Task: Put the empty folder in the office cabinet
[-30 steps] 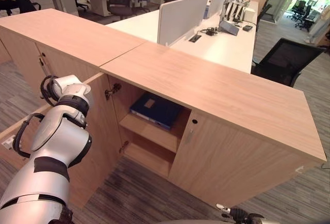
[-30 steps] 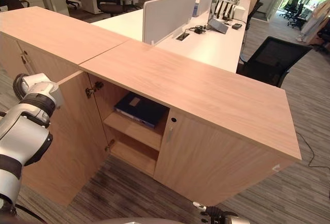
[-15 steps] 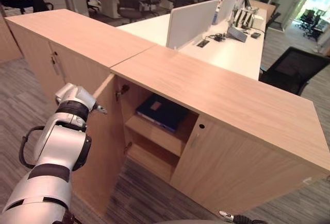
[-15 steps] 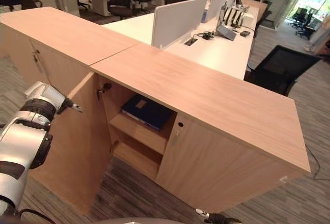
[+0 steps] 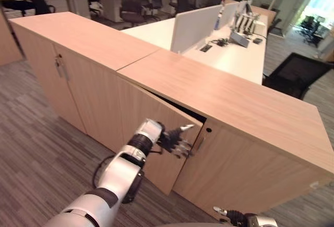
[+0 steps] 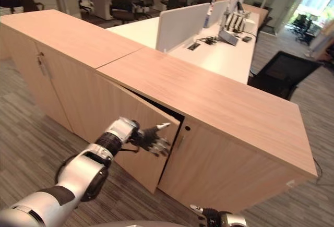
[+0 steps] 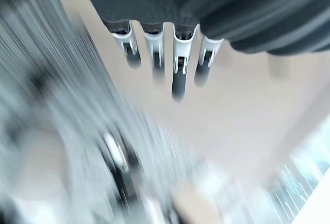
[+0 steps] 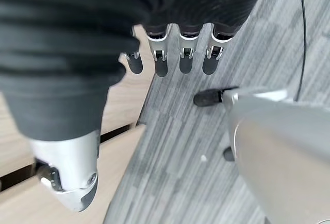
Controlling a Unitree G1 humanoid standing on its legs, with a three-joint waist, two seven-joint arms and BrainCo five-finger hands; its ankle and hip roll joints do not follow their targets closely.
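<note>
The cabinet door, wide open a second ago, is now nearly shut under the left hand, fingers straight against its face. The blue folder, then seen on the upper shelf, is hidden behind it. Desks and chairs stand beyond; nothing blocks closing. The right hand hangs relaxed over the floor.

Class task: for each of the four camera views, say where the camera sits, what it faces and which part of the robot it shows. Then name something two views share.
Left eye view: on the head, looking down at the cabinet; the left robot hand is on the cabinet door.
Right eye view: beside it, same scene.
Left wrist view: on the left wrist, facing the door past straight fingers.
Right wrist view: on the right wrist, facing the carpet; the right robot hand hangs open.
Shared: both eye views show the door almost closed.
</note>
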